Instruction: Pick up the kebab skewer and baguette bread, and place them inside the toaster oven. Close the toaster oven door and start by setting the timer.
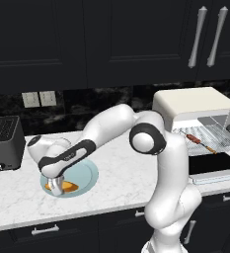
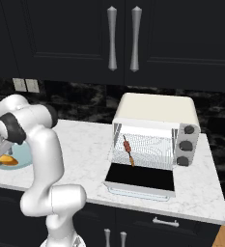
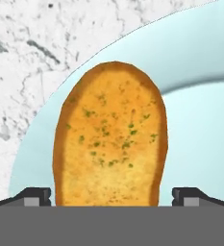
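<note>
The pincer (image 1: pixel 56 188) is down over the light-blue plate (image 1: pixel 89 174) at about 8 o'clock in the left base view, its jaws spread wide with nothing clamped between them. In the hand view the two dark fingertips (image 3: pixel 34 196) stand on either side of the baguette bread (image 3: pixel 111 134), one at 8 o'clock and one at 4 o'clock, each just clear of the loaf's brown crust; whether either tip touches it I cannot tell. The loaf lies flat on the plate (image 3: pixel 200 144), golden with green flecks on top, its rounded end toward 12 o'clock in that view. Marble surface (image 3: pixel 31 57) shows beyond the plate's rim from 9 to 12 o'clock.

In the right base view the baguette bread (image 2: pixel 7 159) shows as an orange patch on the plate (image 2: pixel 22 161) at 9 o'clock, partly behind the arm.

The toaster oven (image 1: pixel 195 106) stands at 3 o'clock in the left base view, on the same surface (image 1: pixel 116 173) and well apart from the plate. The toaster oven door (image 2: pixel 140 178) is folded down flat in front of it, dark glass facing up. The kebab skewer (image 2: pixel 129 150) lies on the wire rack (image 2: pixel 150 147) inside, toward the rack's left side as the right base view shows it, its orange tip pointing out toward the open door. Three grey knobs (image 2: pixel 186 144) run down the oven's right face.

A dark grey slot toaster (image 1: pixel 5 143) sits at 9 o'clock in the left base view, near the plate but not touching it.
</note>
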{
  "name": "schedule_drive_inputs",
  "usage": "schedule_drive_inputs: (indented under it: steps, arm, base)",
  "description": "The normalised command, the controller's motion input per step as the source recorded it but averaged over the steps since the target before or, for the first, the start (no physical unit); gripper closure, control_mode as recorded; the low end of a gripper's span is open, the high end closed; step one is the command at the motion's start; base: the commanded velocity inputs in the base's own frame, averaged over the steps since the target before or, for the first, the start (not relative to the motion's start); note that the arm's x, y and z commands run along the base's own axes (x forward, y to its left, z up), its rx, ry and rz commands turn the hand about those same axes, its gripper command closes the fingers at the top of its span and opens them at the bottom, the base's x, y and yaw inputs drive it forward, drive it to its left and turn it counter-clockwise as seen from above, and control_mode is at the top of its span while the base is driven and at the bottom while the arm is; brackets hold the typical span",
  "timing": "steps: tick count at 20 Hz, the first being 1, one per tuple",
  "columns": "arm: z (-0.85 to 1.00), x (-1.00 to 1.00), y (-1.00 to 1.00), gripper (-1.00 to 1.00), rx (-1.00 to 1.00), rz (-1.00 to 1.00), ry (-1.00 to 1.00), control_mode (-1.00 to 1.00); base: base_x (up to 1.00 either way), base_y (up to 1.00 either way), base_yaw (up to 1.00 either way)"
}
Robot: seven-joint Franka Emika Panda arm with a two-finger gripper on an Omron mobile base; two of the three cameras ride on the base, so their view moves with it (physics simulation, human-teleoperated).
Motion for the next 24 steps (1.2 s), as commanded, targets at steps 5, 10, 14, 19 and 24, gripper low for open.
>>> schedule_drive_inputs:
  steps: [5, 10, 14, 19, 24]
  arm:
    - [-0.13, 0.0, -0.24, 1.0, 0.0, 0.11, 0.0, -1.0]
    - [-0.15, 0.0, -0.19, 1.0, 0.0, 0.12, -0.01, -1.0]
    - [-0.13, 0.0, -0.21, 1.0, 0.0, 0.12, -0.04, -1.0]
    - [0.1, -0.14, -0.4, 1.0, 0.0, 0.06, -0.07, -1.0]
    - [0.64, -0.4, -0.66, 1.0, 0.03, 0.0, -0.07, -1.0]
  base:
    - [0.0, 0.0, 0.0]
    - [0.0, 0.0, 0.0]
    - [0.0, 0.0, 0.0]
    - [0.0, 0.0, 0.0]
    - [0.0, 0.0, 0.0]
